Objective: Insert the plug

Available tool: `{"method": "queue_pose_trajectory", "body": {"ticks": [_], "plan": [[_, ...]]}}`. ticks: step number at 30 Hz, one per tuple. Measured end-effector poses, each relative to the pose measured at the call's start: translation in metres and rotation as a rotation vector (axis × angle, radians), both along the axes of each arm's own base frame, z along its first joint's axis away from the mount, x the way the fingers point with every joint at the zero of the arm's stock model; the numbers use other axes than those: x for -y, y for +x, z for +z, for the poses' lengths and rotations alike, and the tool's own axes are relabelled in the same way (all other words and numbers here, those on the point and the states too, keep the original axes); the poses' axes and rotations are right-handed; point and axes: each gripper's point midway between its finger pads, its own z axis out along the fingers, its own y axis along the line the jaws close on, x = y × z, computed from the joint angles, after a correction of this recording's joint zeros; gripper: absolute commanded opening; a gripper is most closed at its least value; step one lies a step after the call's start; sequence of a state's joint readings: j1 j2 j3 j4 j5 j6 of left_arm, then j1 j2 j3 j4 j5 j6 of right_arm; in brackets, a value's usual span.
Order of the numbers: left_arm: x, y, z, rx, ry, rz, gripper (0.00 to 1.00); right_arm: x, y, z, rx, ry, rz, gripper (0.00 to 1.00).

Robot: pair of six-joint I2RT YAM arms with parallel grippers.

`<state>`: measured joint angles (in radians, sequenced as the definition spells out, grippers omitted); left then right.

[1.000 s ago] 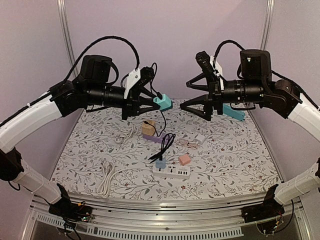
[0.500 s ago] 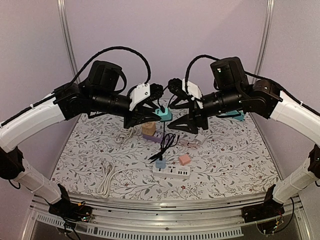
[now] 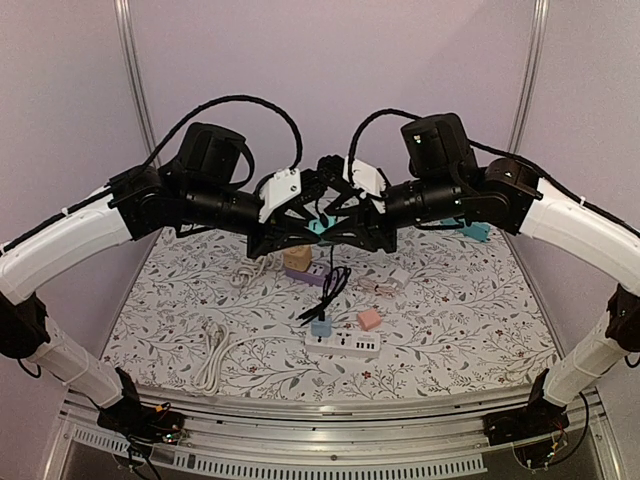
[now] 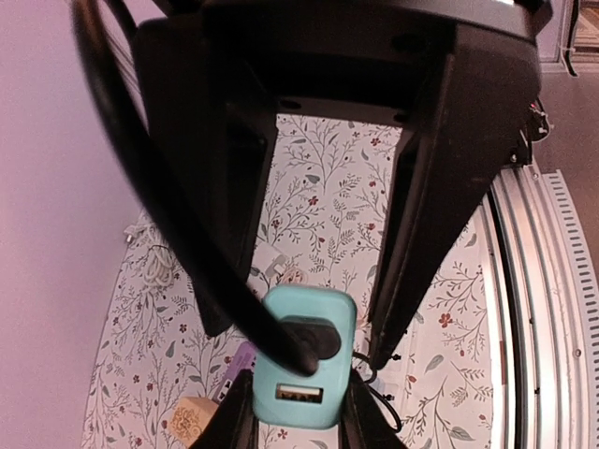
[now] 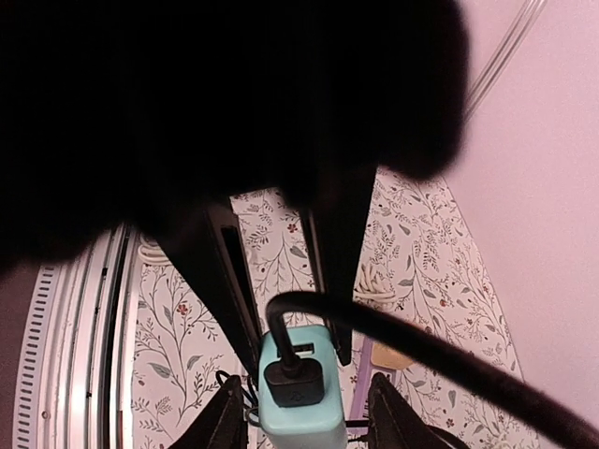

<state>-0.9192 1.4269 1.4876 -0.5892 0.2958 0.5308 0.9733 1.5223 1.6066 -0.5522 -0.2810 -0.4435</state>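
Note:
A teal charger block [image 4: 304,355] hangs above the table, and my left gripper [image 4: 298,421] is shut on its sides. A black plug [image 4: 316,341] with a thick black cable sits on the block's face beside an empty USB slot [image 4: 298,394]. My right gripper [image 5: 307,419] faces it from the other side. Its fingers [image 5: 223,421] flank the same block [image 5: 301,416] with small gaps, so it stands open. In the top view both grippers meet at the block [image 3: 318,226] in mid-air, over the back of the table.
On the floral table below lie a white power strip [image 3: 342,344] with a blue adapter [image 3: 321,326], a pink block [image 3: 369,319], a wooden block [image 3: 296,258] on a purple strip [image 3: 310,277], white cable coils [image 3: 212,355] and a teal part [image 3: 477,231].
My right arm has swung left to the charger in the left gripper, and its jaws have narrowed from wide open to just outside the block. The left gripper keeps its hold.

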Motion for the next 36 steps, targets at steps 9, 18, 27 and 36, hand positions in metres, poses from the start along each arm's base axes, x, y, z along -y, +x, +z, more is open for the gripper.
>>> {"method": "queue_pose_trajectory", "body": {"ticks": [9,18,27,36], "plan": [[-0.002,0.002,-0.008,0.000,0.022,0.016,0.00,-0.006,0.008,0.001,0.019,0.001,-0.014,0.44],[-0.002,-0.003,-0.019,-0.043,0.027,-0.002,0.00,-0.003,0.005,-0.016,-0.003,0.016,0.018,0.51],[0.001,-0.008,-0.016,-0.052,0.005,-0.037,0.00,0.002,0.004,-0.019,-0.001,0.029,0.020,0.53],[0.001,-0.004,-0.010,-0.038,-0.004,-0.023,0.00,0.001,0.004,-0.017,-0.010,0.043,0.014,0.33]]}}
